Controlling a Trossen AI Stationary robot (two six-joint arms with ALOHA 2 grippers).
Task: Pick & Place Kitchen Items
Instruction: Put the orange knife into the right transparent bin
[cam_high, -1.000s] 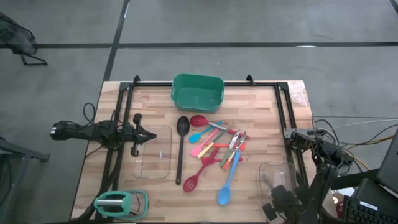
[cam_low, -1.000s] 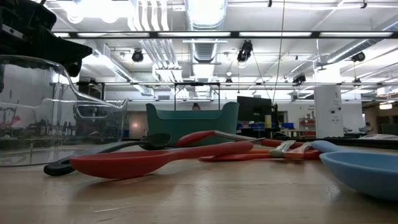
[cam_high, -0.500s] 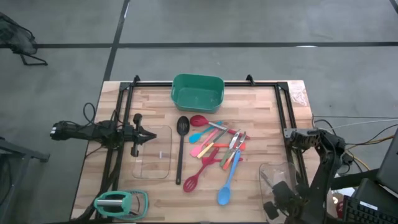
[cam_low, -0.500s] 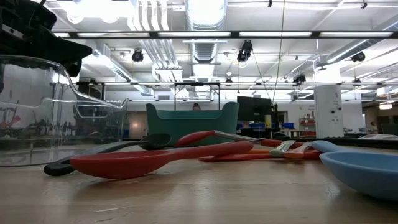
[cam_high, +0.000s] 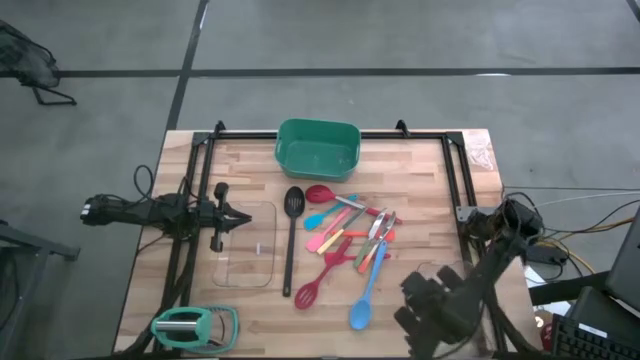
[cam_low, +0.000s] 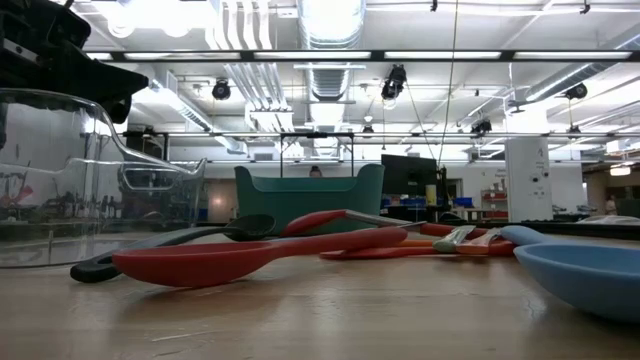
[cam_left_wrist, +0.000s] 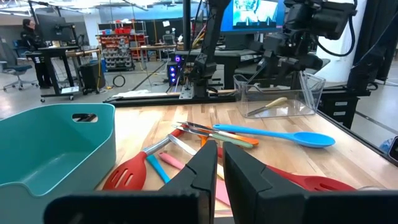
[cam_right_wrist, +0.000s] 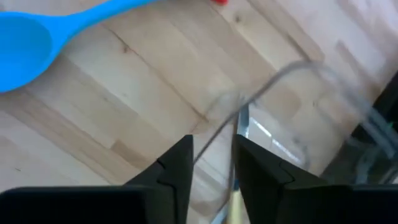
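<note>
Two arms at one wooden table (cam_high: 420, 200). Far left: left gripper (cam_high: 240, 219) waits over the near edge of a clear glass tray (cam_high: 245, 262), fingers pinched together, nothing between them. In its wrist view the closed fingertips (cam_left_wrist: 208, 163) point across at the utensils.

Next over, a long black slotted spoon (cam_high: 291, 240) lies straight, head toward the green tub (cam_high: 318, 147) at the table's 12 o'clock edge. From the left gripper it sits at 3 o'clock, near, not touching.

Centre: loose heap of small utensils (cam_high: 350, 228), with red, pink, orange, teal and colour-handled cutlery overlapping. A red slotted spatula (cam_high: 318, 281) trails from it toward 7 o'clock. A blue spoon (cam_high: 366, 292) runs from the heap toward 6 o'clock, bowl at the near end.

Right: right gripper (cam_high: 432, 300) hangs low over the table's 5 o'clock corner, at a second clear glass tray (cam_right_wrist: 292, 112). In its wrist view the two fingers (cam_right_wrist: 177, 168) stand a little apart with the tray's glass rim showing in the gap; whether they pinch it I cannot tell. The blue spoon's bowl lies at the gripper's 9 o'clock, close, clear of it; the heap is at its 11 o'clock, well apart.
</note>
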